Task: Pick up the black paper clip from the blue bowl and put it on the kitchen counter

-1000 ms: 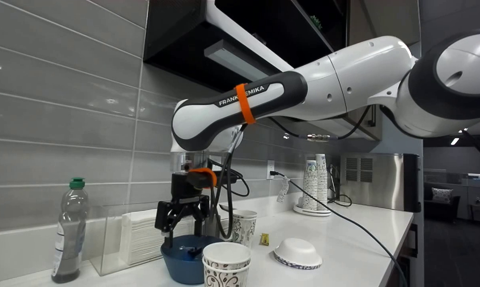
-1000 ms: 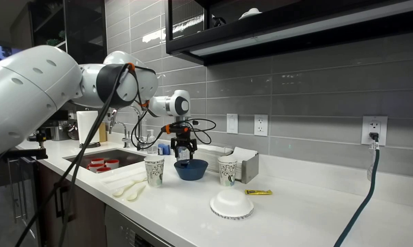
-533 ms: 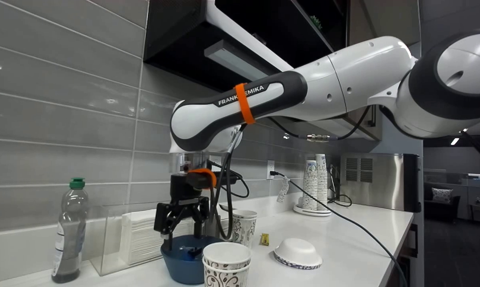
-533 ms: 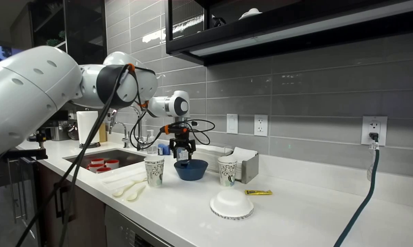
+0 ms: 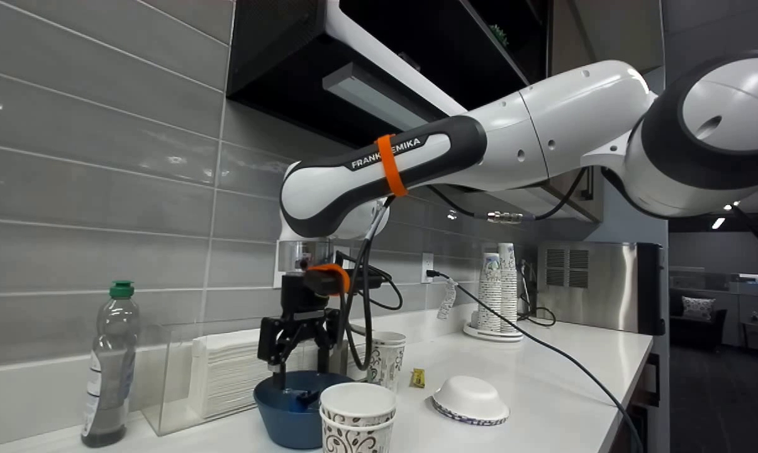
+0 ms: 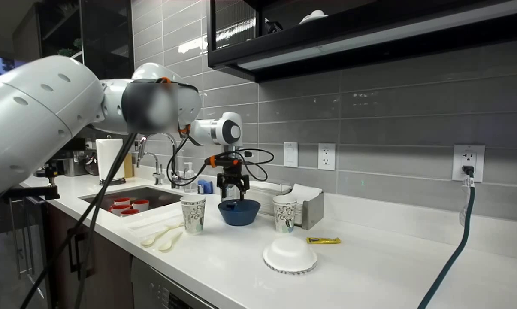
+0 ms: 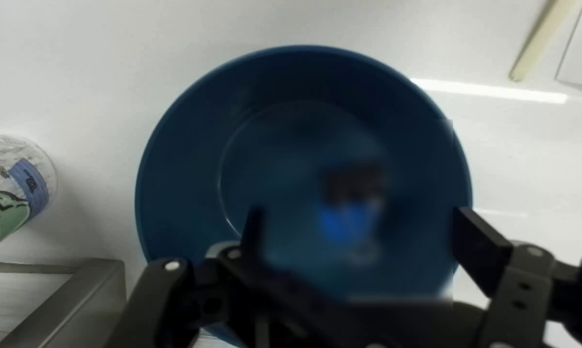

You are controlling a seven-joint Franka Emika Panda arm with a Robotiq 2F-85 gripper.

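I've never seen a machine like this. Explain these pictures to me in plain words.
This is a robot arm ending in a two-fingered gripper. Two views come from cameras standing outside the robot; a third looks down from its wrist, blurred in the middle. On the counter are a blue bowl, cups, an upturned white dish, spoons and a yellow packet. The gripper is open at the bowl and seems to hold nothing; what looks like the black clip sits inside the bowl.
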